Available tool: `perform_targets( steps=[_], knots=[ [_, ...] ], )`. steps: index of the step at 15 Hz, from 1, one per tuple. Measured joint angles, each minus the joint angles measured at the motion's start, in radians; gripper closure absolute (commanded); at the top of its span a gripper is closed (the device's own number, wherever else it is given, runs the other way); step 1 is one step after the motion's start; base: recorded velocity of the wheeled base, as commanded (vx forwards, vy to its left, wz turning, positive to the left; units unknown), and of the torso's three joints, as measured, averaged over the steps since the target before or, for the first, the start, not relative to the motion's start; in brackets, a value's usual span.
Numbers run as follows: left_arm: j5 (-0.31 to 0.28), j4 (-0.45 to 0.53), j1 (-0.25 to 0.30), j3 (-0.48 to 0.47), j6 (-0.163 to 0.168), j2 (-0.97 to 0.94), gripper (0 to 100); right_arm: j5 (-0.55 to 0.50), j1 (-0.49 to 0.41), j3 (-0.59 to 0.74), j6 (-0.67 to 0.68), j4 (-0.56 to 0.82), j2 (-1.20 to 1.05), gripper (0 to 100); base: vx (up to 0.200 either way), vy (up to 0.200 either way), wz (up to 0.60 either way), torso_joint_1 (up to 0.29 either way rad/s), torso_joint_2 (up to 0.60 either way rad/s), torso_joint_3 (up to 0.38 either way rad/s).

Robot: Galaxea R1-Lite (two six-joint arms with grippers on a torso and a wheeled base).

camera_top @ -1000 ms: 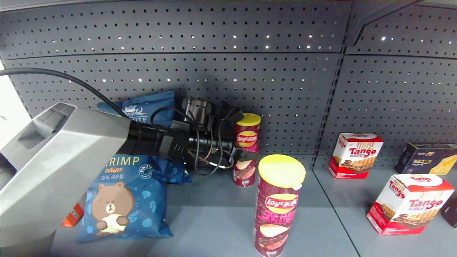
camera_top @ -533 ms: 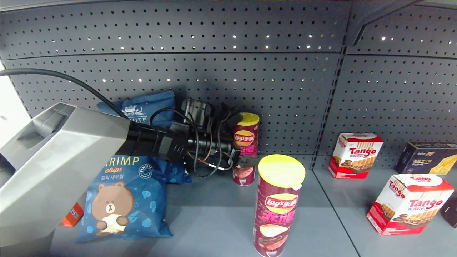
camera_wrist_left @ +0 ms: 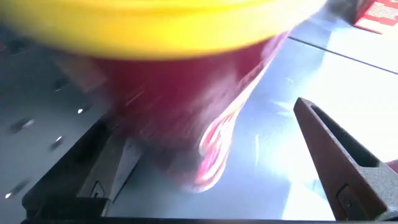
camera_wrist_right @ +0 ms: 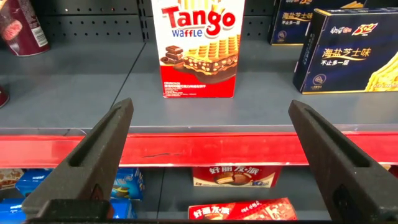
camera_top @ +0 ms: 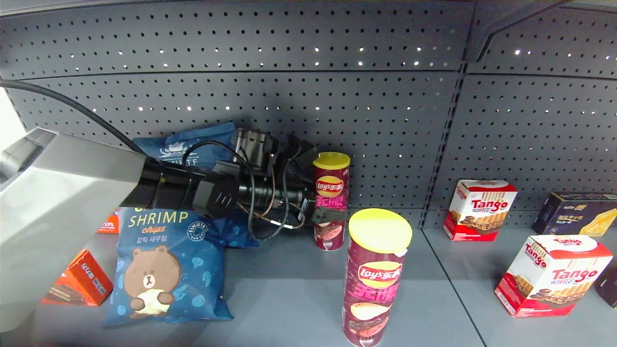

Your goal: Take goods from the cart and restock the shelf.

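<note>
A maroon chip can with a yellow lid (camera_top: 331, 188) stands upright at the back of the grey shelf (camera_top: 289, 289), close to the pegboard. My left gripper (camera_top: 328, 214) is at its lower half, open, with a finger on each side. Up close, the can (camera_wrist_left: 186, 112) sits between the spread fingers (camera_wrist_left: 336, 162), with a gap on one side. A second, nearer chip can (camera_top: 376, 279) stands toward the shelf front. My right gripper (camera_wrist_right: 205, 162) hangs open with nothing in it, in front of the shelf's red front edge (camera_wrist_right: 205, 149), facing a wafer box (camera_wrist_right: 199, 46).
Blue shrimp chip bags (camera_top: 164, 265) lie under my left arm, with orange boxes (camera_top: 79, 284) at the far left. To the right stand two wafer boxes (camera_top: 479, 202) (camera_top: 552, 274) and a navy box (camera_top: 573, 212). Bare shelf lies between the cans and the boxes.
My left arm has drawn back to the left, uncovering the orange boxes. The rear chip can stays standing at the pegboard. The front can and the boxes have not moved.
</note>
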Motion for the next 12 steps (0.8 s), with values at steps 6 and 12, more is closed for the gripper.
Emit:
perform_targets(
  steps=[6,12],
  knots=[
    [0.086,0.000,0.048,0.145,-0.001,-0.143,0,0.000,0.000,0.000,0.000,0.000,0.000,0,0.000,0.000,0.00,0.000,0.00,0.000],
    [0.548,-0.079,0.011,0.315,-0.014,-0.302,0,0.000,0.000,0.000,0.000,0.000,0.000,0,0.000,0.000,0.00,0.000,0.00,0.000]
  ],
)
